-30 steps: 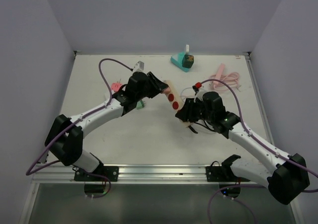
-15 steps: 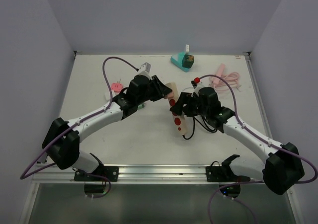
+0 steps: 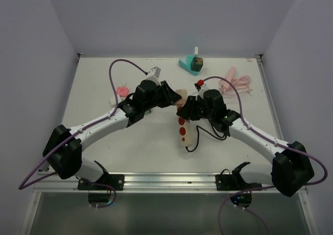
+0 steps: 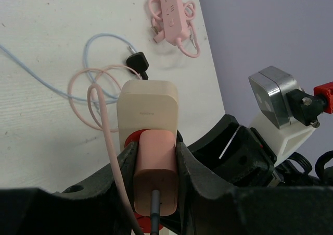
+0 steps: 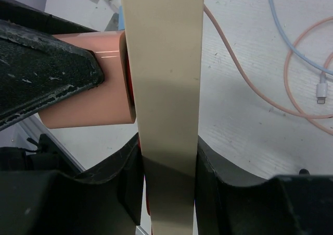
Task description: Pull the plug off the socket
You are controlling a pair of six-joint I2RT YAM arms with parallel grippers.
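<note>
A beige socket strip (image 3: 185, 131) with red outlets is held off the table at mid-table, its free end pointing toward the near edge. A pink plug (image 3: 180, 95) sits in its top end. My left gripper (image 3: 174, 97) is shut on the pink plug (image 4: 155, 167), its fingers on both sides, with the plug pressed against the strip (image 4: 148, 107). My right gripper (image 3: 190, 110) is shut on the strip (image 5: 162, 63) across its front and back faces, just below the plug (image 5: 88, 99). A dark cable runs out of the plug's back.
A pink power strip (image 3: 235, 82) with a coiled cord lies at the back right. A teal object (image 3: 190, 64) stands at the back centre, and a small pink item (image 3: 123, 91) lies at the left. Loose pink and blue cables (image 4: 99, 84) and a black plug (image 4: 136, 63) lie under the grippers.
Both grippers have moved closer together, the right one toward the back. The strip has swung from being held diagonally to pointing its free end toward the near edge. The right arm has shifted left.
</note>
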